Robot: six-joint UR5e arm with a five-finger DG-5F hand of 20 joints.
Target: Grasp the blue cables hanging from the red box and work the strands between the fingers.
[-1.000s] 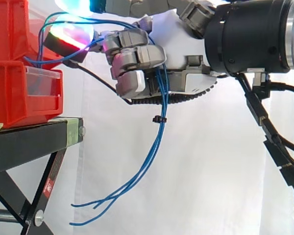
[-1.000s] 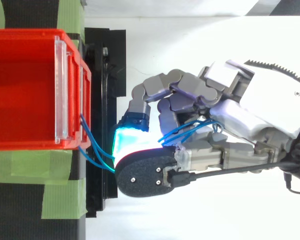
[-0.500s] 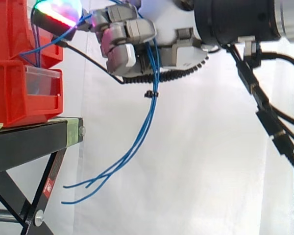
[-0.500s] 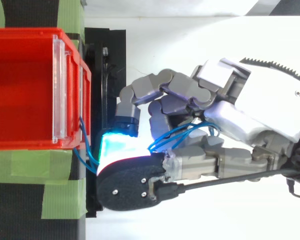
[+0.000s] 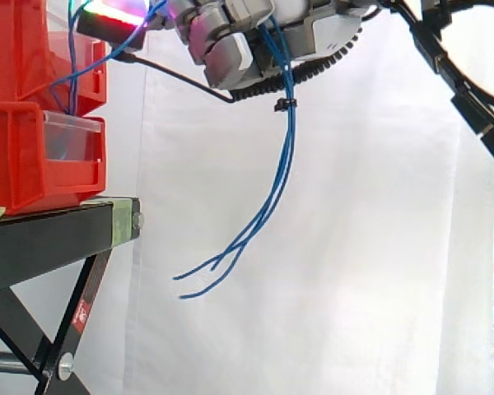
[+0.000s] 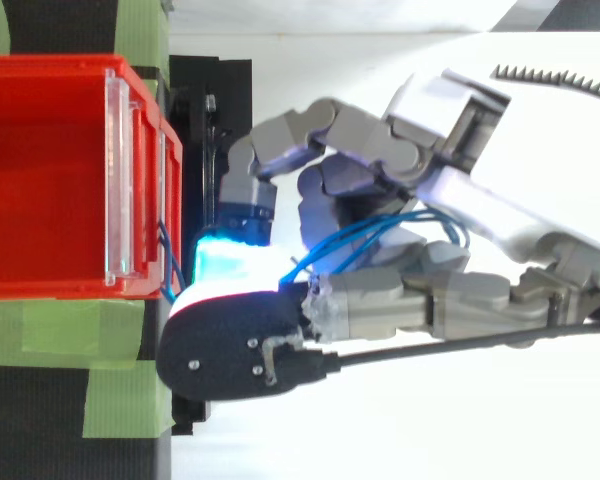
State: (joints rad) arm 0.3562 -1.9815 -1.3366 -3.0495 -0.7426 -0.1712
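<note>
Hand at red box, your fingers curled round cables.
Hand [image 6: 520, 190] grips thin blue cables [image 5: 291, 148] from red plastic box [image 6: 60, 66]; ends dangle.

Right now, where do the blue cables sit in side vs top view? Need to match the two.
Side view: blue cables rise from the red box at left to the robot hand at top, then hang down mid-picture, ends loose.
Top view: blue cables loop inside the robot hand's curled fingers at centre.
Shared landmark: the red box, at the left in both.
</note>
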